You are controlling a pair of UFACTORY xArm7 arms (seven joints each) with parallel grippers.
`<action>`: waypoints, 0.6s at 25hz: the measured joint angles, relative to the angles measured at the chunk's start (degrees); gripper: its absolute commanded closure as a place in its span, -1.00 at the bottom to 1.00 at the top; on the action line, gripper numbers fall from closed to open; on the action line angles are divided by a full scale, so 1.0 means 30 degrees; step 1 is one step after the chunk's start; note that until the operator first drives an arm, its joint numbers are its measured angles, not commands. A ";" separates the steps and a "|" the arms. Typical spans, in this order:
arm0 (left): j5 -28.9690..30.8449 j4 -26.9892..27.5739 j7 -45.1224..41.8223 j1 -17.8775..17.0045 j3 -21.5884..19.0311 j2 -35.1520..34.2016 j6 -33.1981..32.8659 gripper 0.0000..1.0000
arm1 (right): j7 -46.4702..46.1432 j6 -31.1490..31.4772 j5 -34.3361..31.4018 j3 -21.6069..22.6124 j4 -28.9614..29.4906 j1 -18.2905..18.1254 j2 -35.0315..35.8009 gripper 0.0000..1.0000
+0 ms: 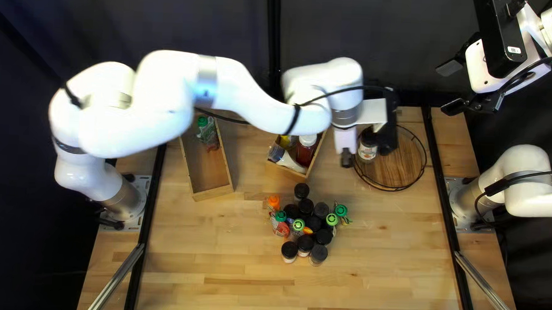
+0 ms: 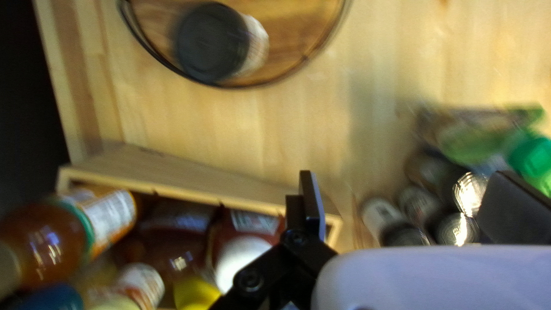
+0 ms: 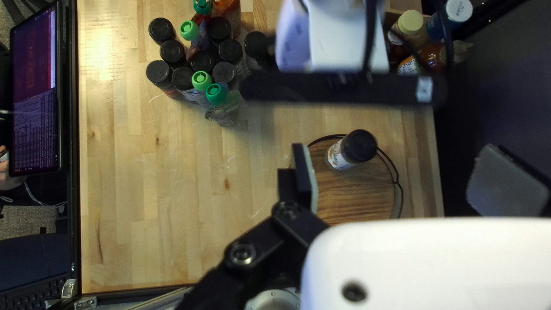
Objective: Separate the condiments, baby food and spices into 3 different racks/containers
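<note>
My left gripper [image 1: 365,154] is over the round wire-rimmed wooden rack [image 1: 399,170]; in the left wrist view that gripper [image 2: 410,201] stands open, holding nothing. One black-capped spice jar [image 3: 359,147] stands on the rack. My right gripper [image 1: 452,87] is raised beyond the table's far right; the right wrist view shows this gripper [image 3: 404,179] open and empty. The middle wooden box [image 2: 189,181] holds sauce bottles and squeeze bottles. A green-capped pouch [image 1: 206,130] lies in the left wooden box [image 1: 207,194]. Black-capped jars [image 1: 304,243] and green- and orange-capped pouches [image 1: 281,226] stand clustered mid-table.
My left arm stretches across the far side, partly covering both boxes' far ends. In the right wrist view, a monitor [image 3: 35,86] and part of a person's hand [image 3: 10,181] are beyond the table's near edge. Bare wood surrounds the cluster's near side.
</note>
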 measured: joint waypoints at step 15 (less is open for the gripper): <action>0.2232 -1.0326 0.0736 -0.1882 -0.2549 -0.7843 0.0085 -1.00 | 0.0000 0.0000 0.0000 0.0000 0.0000 0.0000 0.0000 -1.00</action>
